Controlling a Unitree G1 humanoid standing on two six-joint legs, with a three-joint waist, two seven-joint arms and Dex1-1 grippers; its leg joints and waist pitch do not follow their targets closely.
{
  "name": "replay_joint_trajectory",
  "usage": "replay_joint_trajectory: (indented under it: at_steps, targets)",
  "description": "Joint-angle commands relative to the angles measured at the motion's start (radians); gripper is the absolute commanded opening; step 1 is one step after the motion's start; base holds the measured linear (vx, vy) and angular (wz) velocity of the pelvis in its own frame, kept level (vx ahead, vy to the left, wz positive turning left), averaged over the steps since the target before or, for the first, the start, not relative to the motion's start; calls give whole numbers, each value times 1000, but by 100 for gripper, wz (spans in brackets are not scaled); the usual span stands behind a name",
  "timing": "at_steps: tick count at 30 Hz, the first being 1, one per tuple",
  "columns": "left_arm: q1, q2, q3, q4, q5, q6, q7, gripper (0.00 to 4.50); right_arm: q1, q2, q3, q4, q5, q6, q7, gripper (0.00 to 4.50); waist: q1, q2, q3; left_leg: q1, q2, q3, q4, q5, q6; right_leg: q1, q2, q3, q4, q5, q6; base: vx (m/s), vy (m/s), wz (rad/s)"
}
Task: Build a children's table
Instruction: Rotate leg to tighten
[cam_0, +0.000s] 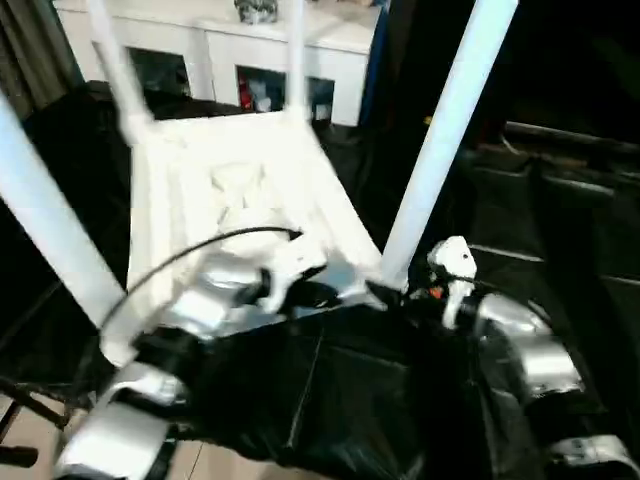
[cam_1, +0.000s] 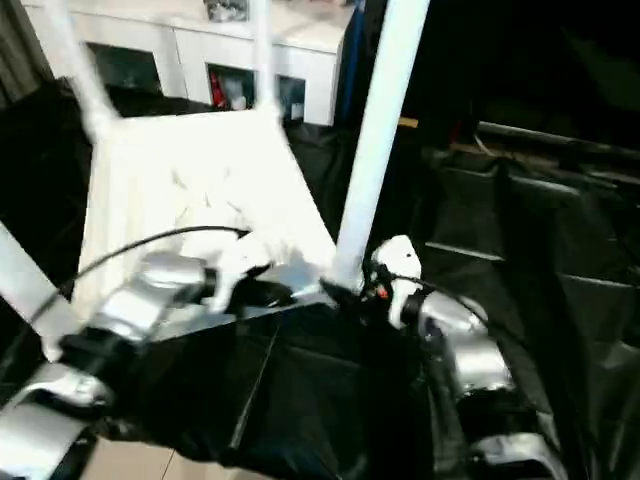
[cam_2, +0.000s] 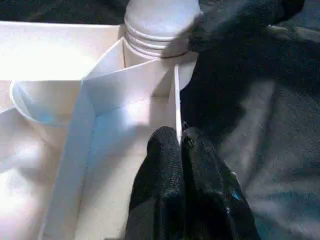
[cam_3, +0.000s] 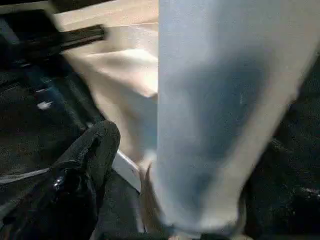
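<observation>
Below the head camera, the upturned tabletop (cam_0: 235, 200) carries four legs. At my left wrist, the left gripper (cam_2: 180, 150) pinches its rim; the right gripper (cam_3: 165, 165) seems to hold the near leg (cam_3: 220, 115). Next I judge: seat it firmly.

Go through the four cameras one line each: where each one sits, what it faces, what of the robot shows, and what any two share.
Left eye: on the head, looking forward and down at the upturned tabletop, its legs standing up; both silver forearms show.
Right eye: beside it, same scene slightly shifted.
Left wrist: along the left gripper, its black fingers closed over the tabletop's thin rim, a leg base seated in the corner socket beyond.
Right wrist: along the right gripper, one black finger beside the near right leg.
Shared: both wrist views show that corner.
</observation>
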Motion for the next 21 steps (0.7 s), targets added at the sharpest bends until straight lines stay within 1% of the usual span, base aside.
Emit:
replay_joint_trajectory:
  at_steps: [1,2,3,5,6,7,8,9,11,12,13,16,17,19,21]
  targets:
    - [22,4,-38,3,4,-20,-53,0,-8,-16,26,-13,13,9,81,389,2,2,-41,-2,14,11,-55,-231,86,47,-44,30,-70,-174,-249,0,0,0]
    - [24,10,-37,0,1,-23,-61,0,-9,-24,27,-12,15,15,101,373,3,2,-40,-1,15,11,-56,-237,82,47,-44,31,-70,-178,-248,0,0,0]
    - [24,11,-36,0,0,-24,-64,0,-10,-26,27,-12,16,17,108,356,6,3,-40,2,15,11,-56,-247,76,46,-43,31,-70,-182,-249,0,0,0]
    - [30,28,-43,-10,-4,-26,-85,0,-14,-46,37,-8,15,30,150,352,10,1,-40,4,16,12,-57,-251,70,44,-42,32,-68,-172,-251,0,0,0]
    - [32,35,-47,-12,-5,-28,-96,0,-16,-55,45,-4,13,34,168,342,12,1,-39,2,16,11,-58,-248,68,47,-43,32,-66,-170,-250,0,0,0]
    - [33,42,-48,-9,-7,-35,-107,0,-19,-63,54,0,15,38,186,319,13,1,-40,3,15,11,-57,-244,67,47,-43,32,-66,-168,-248,0,0,0]
    - [33,45,-48,-7,-8,-41,-113,0,-21,-69,59,2,16,40,197,319,12,-4,-41,1,14,12,-56,-239,68,48,-43,32,-66,-166,-246,0,0,0]
    - [32,48,-48,-5,-9,-44,-117,0,-23,-72,62,3,19,41,204,311,15,-2,-41,2,14,12,-55,-228,69,48,-45,33,-65,-162,-245,0,0,0]
    - [31,52,-48,-3,-10,-47,-124,0,-26,-73,64,5,24,49,218,305,16,-5,-42,2,14,12,-55,-218,71,49,-45,33,-63,-150,-248,0,0,0]
    - [30,55,-47,-3,-11,-48,-129,0,-29,-73,65,6,26,54,226,293,16,-5,-41,1,14,12,-54,-211,73,49,-45,32,-62,-146,-248,0,0,0]
    - [30,57,-47,-2,-11,-49,-133,0,-30,-73,68,6,29,60,237,271,16,-4,-42,1,14,12,-54,-206,72,50,-45,32,-61,-142,-249,0,0,0]
    - [30,64,-47,1,-12,-53,-143,0,-32,-72,72,5,28,68,254,250,17,-4,-41,2,14,13,-54,-205,72,49,-44,32,-61,-144,-250,0,0,0]
    - [30,65,-47,1,-12,-53,-144,0,-32,-71,72,5,28,69,254,250,17,-5,-42,2,14,13,-53,-206,72,49,-44,32,-61,-146,-250,0,0,0]
    - [29,68,-48,4,-11,-54,-148,0,-32,-71,75,5,30,75,260,228,18,-4,-41,1,14,13,-55,-211,66,50,-45,32,-62,-159,-246,0,0,0]
    - [28,71,-49,9,-11,-57,-152,0,-29,-73,83,5,34,82,269,222,18,-4,-41,2,14,13,-54,-211,64,49,-45,32,-62,-161,-245,0,0,0]
